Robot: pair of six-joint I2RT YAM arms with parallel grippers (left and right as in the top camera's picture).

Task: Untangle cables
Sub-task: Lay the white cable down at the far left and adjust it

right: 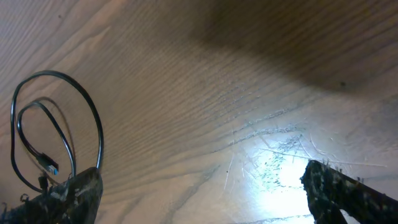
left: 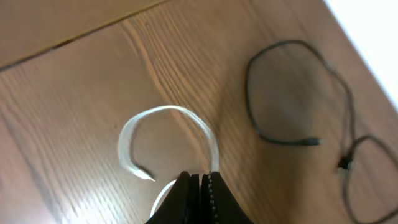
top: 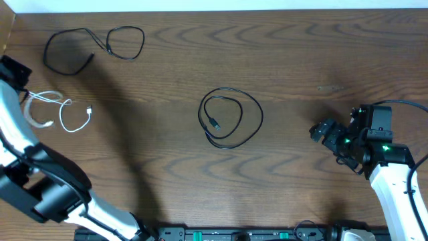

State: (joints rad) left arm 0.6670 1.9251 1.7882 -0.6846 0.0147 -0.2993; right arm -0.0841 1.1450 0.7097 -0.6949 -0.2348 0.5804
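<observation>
The three cables lie well apart on the counter [top: 301, 53], so separation looks nearly complete: far black cable [left: 298, 142] upper left, coiled black cable [top: 261, 117] centre, white cable [left: 168, 111] left. My left gripper [left: 199, 193] is clamped on the white cable, probably to position it. My right gripper [right: 199, 186] stands wide apart at right, empty.

The bench [top: 301, 53] is smooth wood-grain with a soft sheen, finely scratched under the glare. The white cable [left: 168, 108] looks like glossy plastic and the coiled black cable [right: 53, 73] is faintly shiny. The fingers [right: 348, 196] of the right end effector [right: 200, 175] are rough matt black.
</observation>
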